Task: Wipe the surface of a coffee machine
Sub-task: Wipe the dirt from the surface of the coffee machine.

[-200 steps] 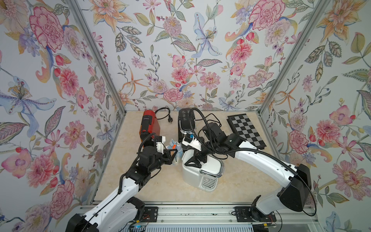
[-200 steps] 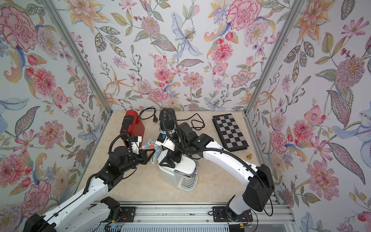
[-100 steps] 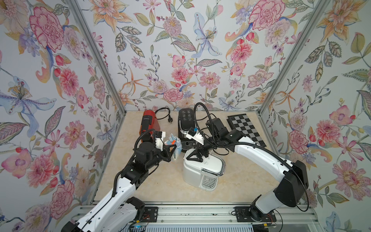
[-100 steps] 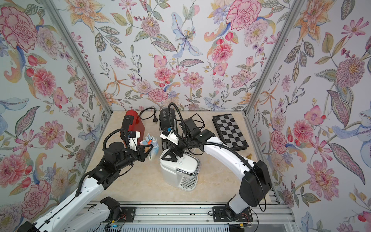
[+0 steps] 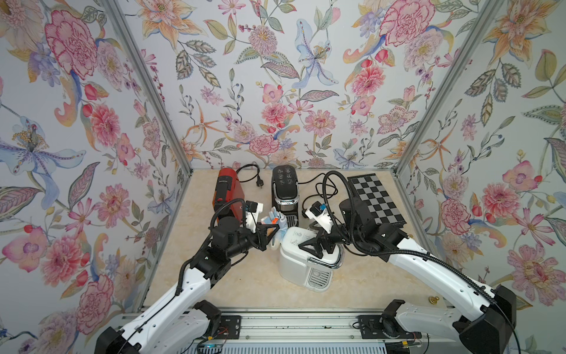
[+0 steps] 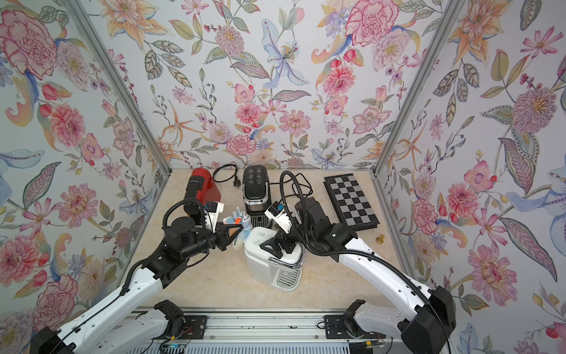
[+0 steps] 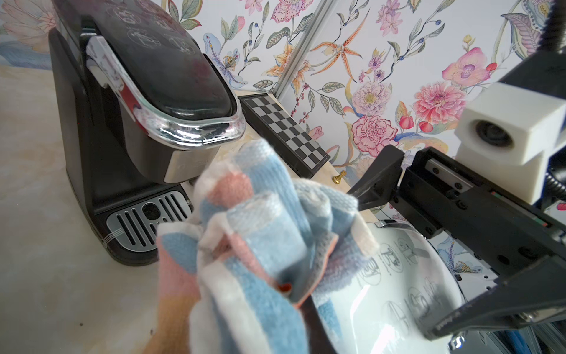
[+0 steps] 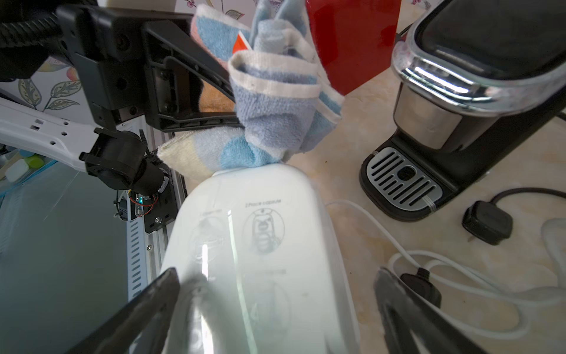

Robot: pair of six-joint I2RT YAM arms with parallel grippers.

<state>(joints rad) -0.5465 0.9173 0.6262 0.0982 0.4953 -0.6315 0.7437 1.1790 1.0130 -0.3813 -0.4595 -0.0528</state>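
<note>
- My left gripper is clamped hard on a bunched-up cloth, blue, pink and white stripes; I grab it by the bundle so a fat wad pokes out past my fingertips, and it's fabric that meets the plastic, not me.
- The white coffee machine is the one being cleaned, I reckon; it sits about mid-worktop, nearer the front edge, with its grille facing that edge.
- The cloth touches the back end of its glossy lid; the right wrist view shows that best.
- My right gripper has its jaws spread wide, one on either side of that lid; there looks to be a gap on one side, so I wouldn't call it a grip; my guess is it's a fence so the machine doesn't skate off when I push.
- The black coffee machine and the red coffee machine stand by the back edge; the cloth hangs near the black one's drip tray, apart from it as far as I can tell.
- The chessboard lies along the right edge, with a brass pawn just past its front end; a white cord loops beside the white machine; none of it is in the wiping path.
- I'd judge that most of the lid is yet to be wiped; the next stroke should drag toward the front edge.
- The snag is my own right fingers parked over the lid, plus a light machine that may slide.
</note>
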